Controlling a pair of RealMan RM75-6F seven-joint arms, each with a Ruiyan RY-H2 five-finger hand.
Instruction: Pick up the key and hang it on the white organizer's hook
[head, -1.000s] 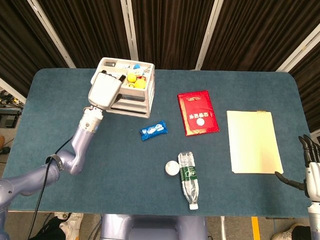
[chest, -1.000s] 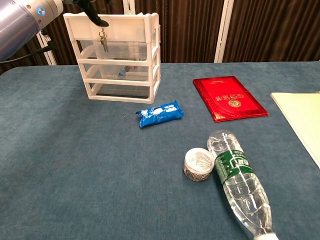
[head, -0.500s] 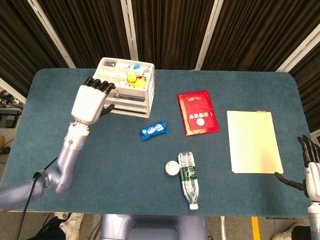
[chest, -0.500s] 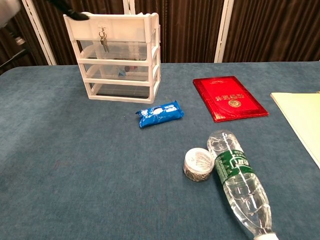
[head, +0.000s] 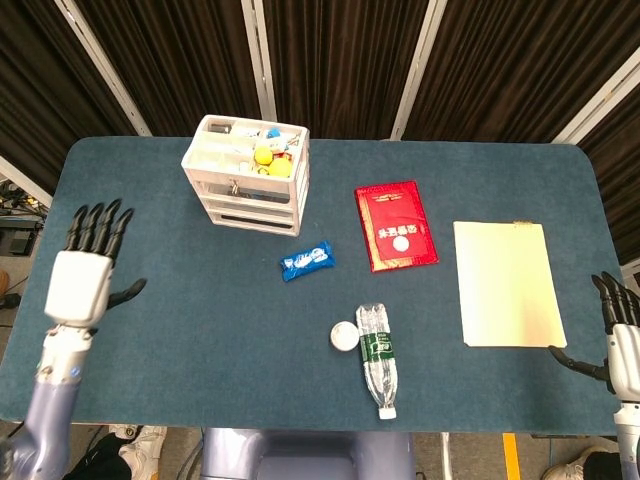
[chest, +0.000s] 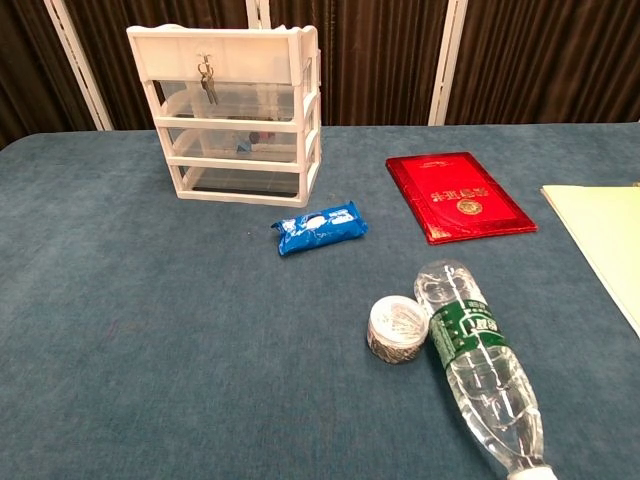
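Now the key (chest: 207, 80) is hanging from the hook on the front of the white organizer (chest: 236, 150), touching its top drawer face. The left hand (head: 84, 279) is hovering over the table's (head: 200, 330) left edge, well apart from the organizer, fingers spread and holding nothing. The right hand (head: 622, 335) is sitting at the far right edge, fingers apart and empty. A blue packet (chest: 318, 227) is lying just in front of the organizer, with a bottle (chest: 478, 365) nearer the camera.

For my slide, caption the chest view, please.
Key hangs on the white organizer's hook; no hand in view.
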